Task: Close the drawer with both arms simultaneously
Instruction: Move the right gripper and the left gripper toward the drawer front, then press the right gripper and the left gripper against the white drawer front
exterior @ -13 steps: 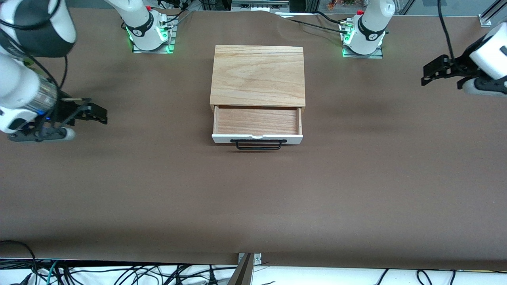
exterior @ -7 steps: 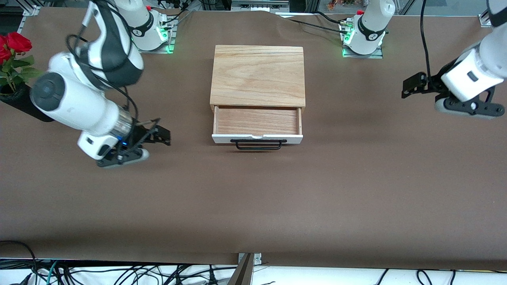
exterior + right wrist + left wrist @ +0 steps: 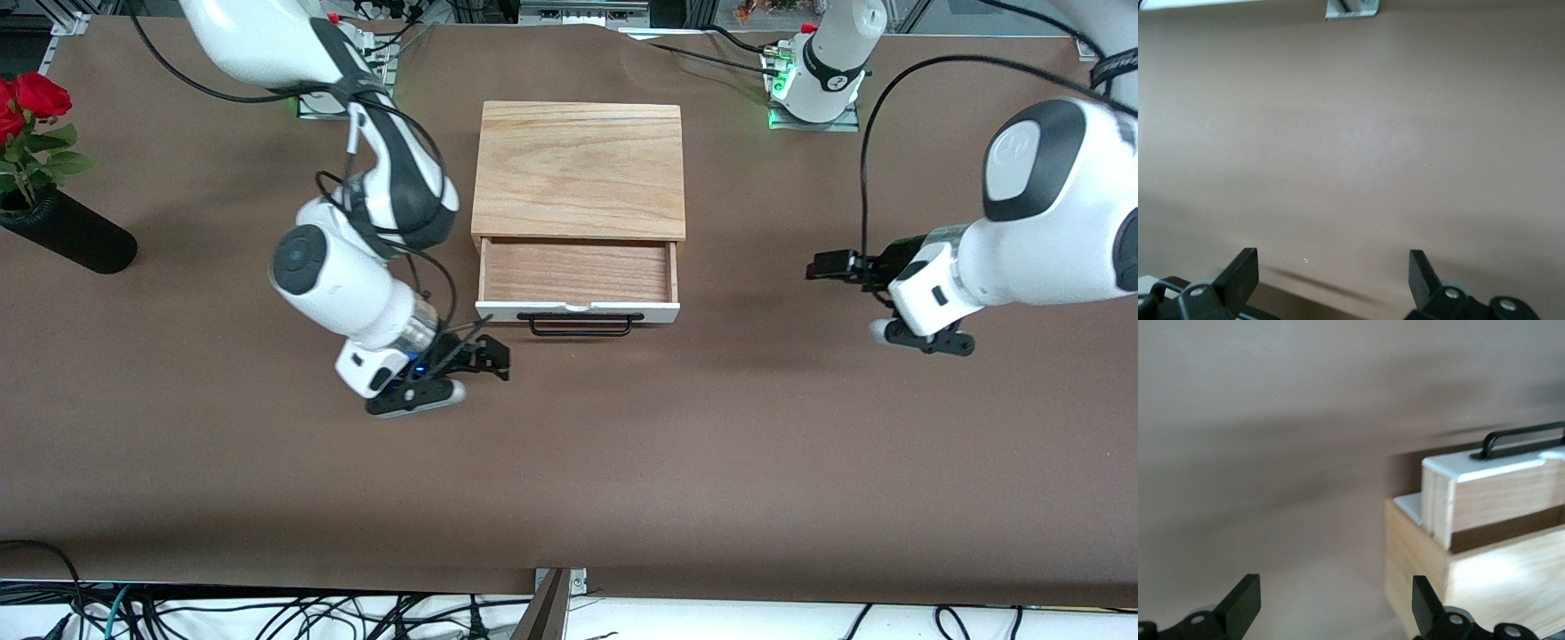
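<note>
Light-wood drawer (image 3: 578,274) sits pulled out of its box (image 3: 580,169); your right gripper (image 3: 487,356) and left gripper (image 3: 831,267), both open, flank it untouching, so pushing remains

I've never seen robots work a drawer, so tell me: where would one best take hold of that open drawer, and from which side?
Probably by the thin black handle on the drawer's white front panel. It stands clear of the panel, leaving a gap for fingers. Come from in front of the drawer, where the right tool already hovers, open.
</note>
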Motion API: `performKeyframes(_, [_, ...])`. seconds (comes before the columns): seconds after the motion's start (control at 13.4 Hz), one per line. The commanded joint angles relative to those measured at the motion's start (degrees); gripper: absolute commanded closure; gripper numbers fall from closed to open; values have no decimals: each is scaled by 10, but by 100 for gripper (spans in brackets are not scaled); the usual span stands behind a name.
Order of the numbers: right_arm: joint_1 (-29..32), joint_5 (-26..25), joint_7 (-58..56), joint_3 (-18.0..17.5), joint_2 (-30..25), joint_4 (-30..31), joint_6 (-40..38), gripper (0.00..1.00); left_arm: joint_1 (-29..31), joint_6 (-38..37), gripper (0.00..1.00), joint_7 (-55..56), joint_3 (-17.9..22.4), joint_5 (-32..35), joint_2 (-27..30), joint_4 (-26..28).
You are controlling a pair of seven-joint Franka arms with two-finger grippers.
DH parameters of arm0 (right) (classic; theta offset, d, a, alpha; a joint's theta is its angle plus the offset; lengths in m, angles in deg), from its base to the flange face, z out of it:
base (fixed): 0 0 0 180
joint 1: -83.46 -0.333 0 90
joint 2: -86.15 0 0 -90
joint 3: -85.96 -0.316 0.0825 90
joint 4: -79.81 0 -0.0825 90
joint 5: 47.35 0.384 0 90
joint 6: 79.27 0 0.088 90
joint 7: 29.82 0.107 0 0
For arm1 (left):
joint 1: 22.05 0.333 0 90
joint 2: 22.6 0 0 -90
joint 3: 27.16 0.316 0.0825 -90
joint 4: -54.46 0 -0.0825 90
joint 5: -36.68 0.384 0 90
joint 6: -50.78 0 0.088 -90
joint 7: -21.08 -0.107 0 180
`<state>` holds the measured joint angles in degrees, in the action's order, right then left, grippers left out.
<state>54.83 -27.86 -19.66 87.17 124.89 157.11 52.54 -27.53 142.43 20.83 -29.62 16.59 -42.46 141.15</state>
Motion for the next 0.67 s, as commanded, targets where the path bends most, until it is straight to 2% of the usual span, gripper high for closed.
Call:
performKeyframes(0.0, [-7,13,6,2,21,-18,-13,0,-33,72,0,-1,2,-47,-32,13])
performKeyframes(0.37, [-15,21,6,-1,24,-17,-100,0,-81,154,0,24,-11,-114,-74,47])
performKeyframes(0.6, [-15,42,7,-1,21,-19,-153,0,-84,231,0,38,-57,-120,-77,81])
